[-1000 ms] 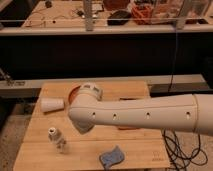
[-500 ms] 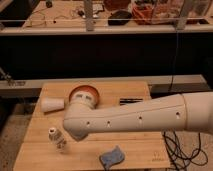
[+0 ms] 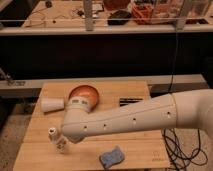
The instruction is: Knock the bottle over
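The bottle point(image 3: 58, 140) is small and clear with a whitish cap. It stands at the front left of the wooden table point(image 3: 135, 90). My white arm reaches in from the right, and its rounded end point(image 3: 75, 127) sits just right of the bottle, very close to it. I cannot tell whether they touch. My gripper is hidden behind that end of the arm.
A white tapered cup point(image 3: 51, 104) lies on its side at the left. An orange bowl point(image 3: 86, 94) sits behind the arm's end. A black cylinder point(image 3: 131, 101) lies right of the bowl. A blue sponge point(image 3: 112, 156) lies at the front edge. Black cables point(image 3: 180, 145) hang at the right.
The arm's end has swung forward and left, off the bowl and down beside the bottle. The bowl now shows more. The bottle still stands in the same place.
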